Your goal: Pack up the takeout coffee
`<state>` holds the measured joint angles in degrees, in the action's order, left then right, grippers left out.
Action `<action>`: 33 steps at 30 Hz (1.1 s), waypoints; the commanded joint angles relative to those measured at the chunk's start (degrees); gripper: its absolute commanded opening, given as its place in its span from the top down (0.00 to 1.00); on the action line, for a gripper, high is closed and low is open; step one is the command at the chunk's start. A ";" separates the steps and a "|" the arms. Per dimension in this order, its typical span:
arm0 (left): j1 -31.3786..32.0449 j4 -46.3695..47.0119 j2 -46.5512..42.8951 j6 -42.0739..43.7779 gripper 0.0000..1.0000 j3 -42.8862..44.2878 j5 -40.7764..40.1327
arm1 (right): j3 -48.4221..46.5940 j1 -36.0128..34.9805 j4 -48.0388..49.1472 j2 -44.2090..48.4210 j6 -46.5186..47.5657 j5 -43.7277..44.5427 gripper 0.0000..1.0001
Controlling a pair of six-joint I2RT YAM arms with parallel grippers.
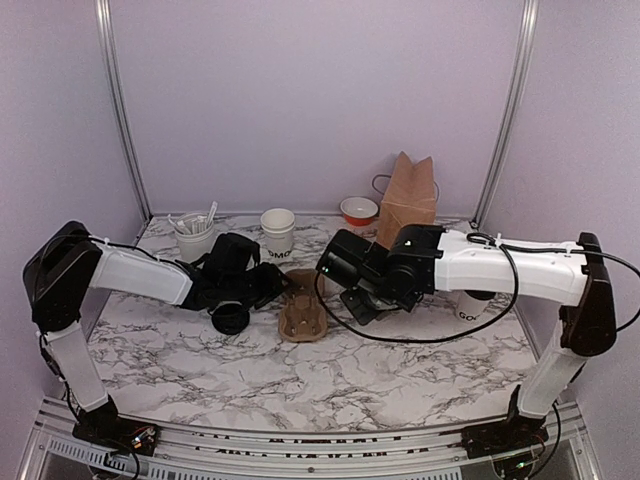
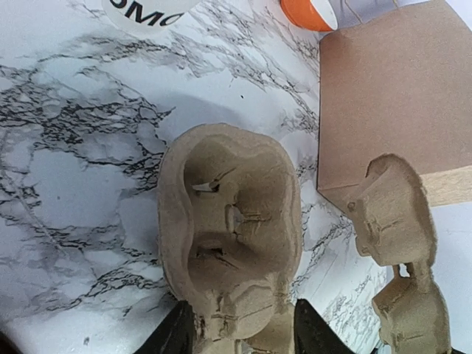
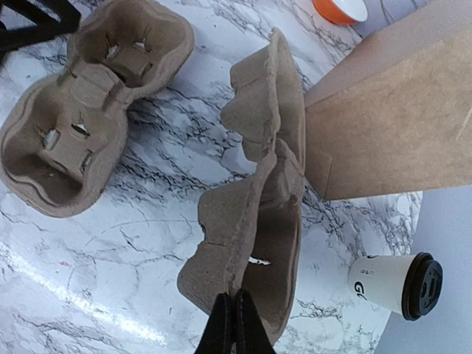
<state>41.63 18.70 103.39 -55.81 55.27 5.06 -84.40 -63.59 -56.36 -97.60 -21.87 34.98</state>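
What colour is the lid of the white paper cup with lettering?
Black; the plastic lid shows best in the right wrist view.

Top view high behind, looking down at table (image 1: 400, 370), wrist views close, both sharing flat carrier (image 2: 228, 236)

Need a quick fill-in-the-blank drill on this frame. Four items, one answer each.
The coffee has a ____ lid. The right gripper is shut on the tilted carrier, which holds ____ cups. The left gripper is open over the flat carrier, whose wells are ____. The bowl past the bag is ____ outside.
Missing: black; no; empty; orange.
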 commanded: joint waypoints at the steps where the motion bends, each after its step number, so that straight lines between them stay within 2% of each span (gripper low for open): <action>1: 0.94 -7.13 -7.52 5.56 0.52 -1.68 -3.31 | 1.91 -1.08 -3.48 1.92 -4.79 1.91 1.00; 4: 3.48 -14.07 -11.84 8.22 0.52 -3.16 -5.48 | 3.85 -2.12 -6.07 1.91 -7.46 2.77 1.00; 10: 10.07 -17.59 -18.18 8.58 0.53 -9.10 -5.23 | 8.35 -4.17 -7.52 2.00 -11.69 1.80 1.00; 12: 13.06 -17.77 -18.77 7.82 0.53 -10.39 -5.48 | 8.97 -5.48 -4.81 2.30 -11.12 -1.99 0.97; 15: 15.64 -17.73 -17.86 7.15 0.53 -10.64 -5.60 | 10.34 -6.01 2.58 3.21 -9.19 -8.37 0.81; 19: 17.67 -17.64 -15.24 6.12 0.54 -9.89 -6.29 | 10.13 -5.99 4.65 3.54 -8.40 -9.64 0.53; 21: 18.03 -17.51 -13.85 4.92 0.54 -9.68 -6.51 | 9.91 -5.93 4.85 3.84 -7.89 -9.45 0.47; 27: 18.77 -16.06 -10.30 3.91 0.58 -7.74 -6.26 | 9.90 -3.44 6.08 7.36 -7.13 -8.37 0.47; 33: 19.24 -16.23 -4.95 3.63 0.62 -4.27 -6.59 | 12.05 1.51 12.92 16.82 -4.76 -9.34 0.46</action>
<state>60.47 2.74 95.46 -51.70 48.29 -0.51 -73.01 -64.95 -49.65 -87.11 -28.60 25.89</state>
